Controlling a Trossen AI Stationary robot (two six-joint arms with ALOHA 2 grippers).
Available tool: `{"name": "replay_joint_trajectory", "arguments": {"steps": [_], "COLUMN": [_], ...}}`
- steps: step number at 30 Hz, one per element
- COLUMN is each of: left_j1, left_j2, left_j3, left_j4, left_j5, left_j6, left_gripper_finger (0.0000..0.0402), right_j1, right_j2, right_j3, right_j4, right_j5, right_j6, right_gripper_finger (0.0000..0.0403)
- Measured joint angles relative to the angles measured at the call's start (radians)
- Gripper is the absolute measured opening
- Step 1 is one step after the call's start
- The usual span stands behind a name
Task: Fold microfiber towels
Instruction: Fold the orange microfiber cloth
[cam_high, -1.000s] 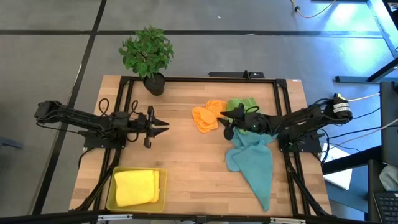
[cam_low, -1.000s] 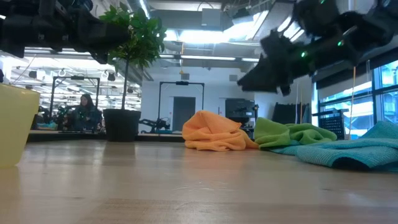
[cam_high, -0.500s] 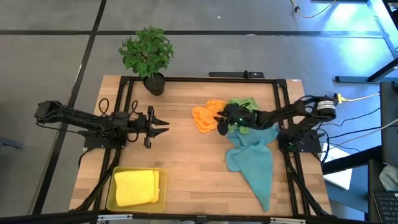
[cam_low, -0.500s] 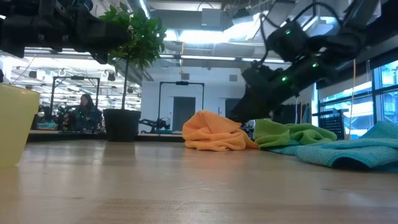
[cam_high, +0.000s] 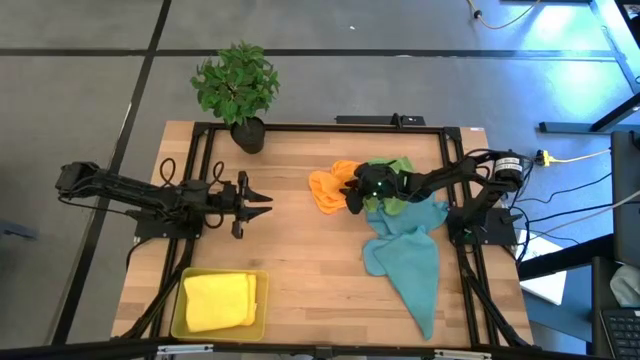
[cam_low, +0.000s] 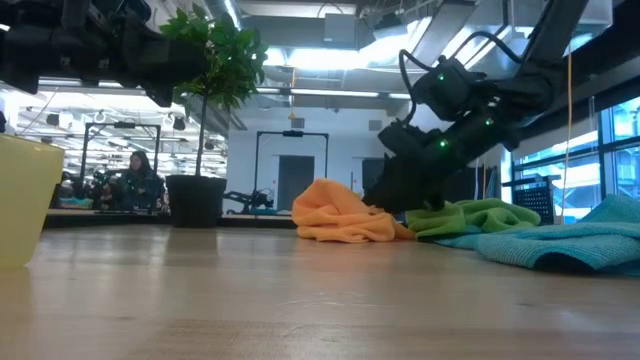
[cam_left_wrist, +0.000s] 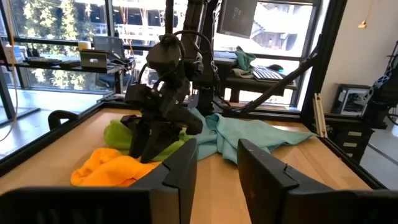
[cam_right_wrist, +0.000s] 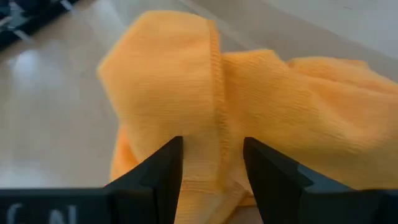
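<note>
Near left: rigid yellow plastic tray (cam_high: 179, 318) holds the folded yellow microfiber towel (cam_high: 219, 300). That one's out of play.

Near right: crumpled teal-blue microfiber towel (cam_high: 408, 262) trails from the pile toward the near edge. I can't tell whether a second one is bunched in it.

Mid left: my left gripper (cam_high: 264, 201) hangs over bare wooden table (cam_high: 290, 260), jaws slightly apart, empty, well away from the cloths.

Far centre: my right gripper (cam_high: 350, 196) is down at the crumpled orange microfiber towel (cam_right_wrist: 249, 99), jaws apart, straddling a raised hemmed fold, nothing pinched yet. Crumpled green microfiber towel (cam_low: 470, 216) sits just right of it, touching both orange and teal.

Risks:
- Closing on this ridge likely grabs doubled layers, so the towel lifts bunched, not by a corner.
- Orange touches green; pulling may drag green, then teal along.
- Too shallow a bite and the hem slips out.
- Left arm is far off, so no second hold to spread it.
</note>
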Motion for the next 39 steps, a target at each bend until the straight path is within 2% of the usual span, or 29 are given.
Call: {"name": "replay_joint_trajectory", "arguments": {"steps": [4,12,22,27,32,39], "left_j1": [0.0,0.0,0.0,0.0,0.0,0.0], "left_j2": [0.0,0.0,0.0,0.008,0.092,0.262], "left_j3": [0.0,0.0,0.0,0.0,0.0,0.0], "left_j4": [0.001,0.001,-0.049,-0.042,0.077,0.265], "left_j5": [0.0,0.0,0.007,0.007,0.005,0.004], "left_j6": [0.0,0.0,0.03,0.033,0.037,0.054], "left_gripper_finger": [0.0107,0.0107,0.0108,0.013,0.0161,0.018], "right_j1": [0.0,0.003,0.056,0.085,0.123,0.17], "right_j2": [0.0,0.0,0.001,0.001,0.001,0.001], "right_j3": [0.0,0.0,0.0,0.025,0.077,0.154], "right_j4": [0.031,0.104,0.359,0.411,0.407,0.38], "right_j5": [-0.058,-0.152,-0.17,-0.169,-0.168,-0.169], "right_j6": [-0.007,-0.047,-0.047,-0.061,-0.11,-0.152], "right_gripper_finger": [0.0141,0.0013,0.0006,0.0006,0.0005,0.0005]}}
